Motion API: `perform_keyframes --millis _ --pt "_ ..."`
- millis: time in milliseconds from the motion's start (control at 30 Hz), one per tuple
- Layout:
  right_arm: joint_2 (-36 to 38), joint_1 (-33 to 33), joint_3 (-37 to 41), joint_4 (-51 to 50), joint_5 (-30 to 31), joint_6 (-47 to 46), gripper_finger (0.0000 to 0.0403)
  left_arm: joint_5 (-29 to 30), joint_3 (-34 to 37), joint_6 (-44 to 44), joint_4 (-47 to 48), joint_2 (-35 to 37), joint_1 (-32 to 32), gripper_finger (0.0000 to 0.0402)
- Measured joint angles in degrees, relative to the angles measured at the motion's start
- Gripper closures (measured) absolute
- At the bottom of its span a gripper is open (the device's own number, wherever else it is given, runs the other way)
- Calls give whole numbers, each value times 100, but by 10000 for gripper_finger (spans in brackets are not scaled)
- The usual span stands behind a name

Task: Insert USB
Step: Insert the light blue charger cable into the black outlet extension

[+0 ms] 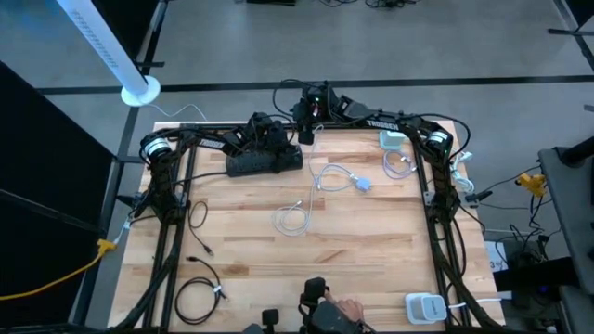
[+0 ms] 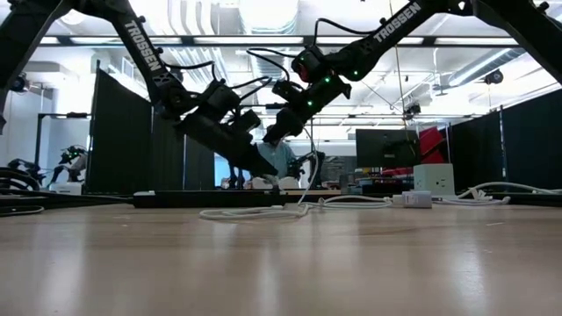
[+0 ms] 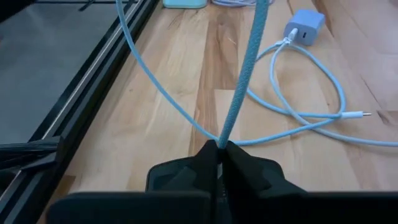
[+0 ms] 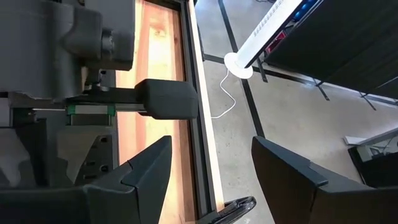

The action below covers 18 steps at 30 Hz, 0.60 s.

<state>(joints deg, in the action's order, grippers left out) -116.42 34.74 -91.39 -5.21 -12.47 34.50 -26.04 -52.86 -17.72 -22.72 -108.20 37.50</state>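
Observation:
A light blue cable (image 3: 283, 115) lies looped on the wooden table, with its charger block (image 3: 305, 28) at one end and a small plug (image 3: 360, 115) lying free. My left gripper (image 3: 221, 149) is shut on this cable, just beyond the black power strip (image 1: 264, 162) at the table's far side. My right gripper (image 4: 211, 180) hangs open close by, above the strip's right end (image 1: 306, 134), with nothing between its fingers. In the low view both grippers (image 2: 268, 167) hang over the strip (image 2: 202, 200). My left gripper pinches the light blue cable (image 3: 227, 134) between its two fingertips, slanting down from the table's left. Two strands leave the pinch: a braided one rising straight and a thinner one running off toward the table's far edge. The fingers hide what lies between them.
A second white cable coil (image 1: 292, 218) lies mid-table. A light blue adapter (image 1: 394, 141) sits at the far right and a white box (image 1: 422, 306) at the near right. Black cables (image 1: 200, 288) lie near left. A person's hand (image 1: 348, 306) shows at the near edge.

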Motion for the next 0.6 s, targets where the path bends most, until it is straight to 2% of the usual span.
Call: perform_keyframes --millis 333,600 --pt "0 -16 0 -2 0 -150 191 371 0 409 99 71 7 400" --pt "0 -54 1 -17 4 -147 194 600 -4 325 395 145 -7 401"
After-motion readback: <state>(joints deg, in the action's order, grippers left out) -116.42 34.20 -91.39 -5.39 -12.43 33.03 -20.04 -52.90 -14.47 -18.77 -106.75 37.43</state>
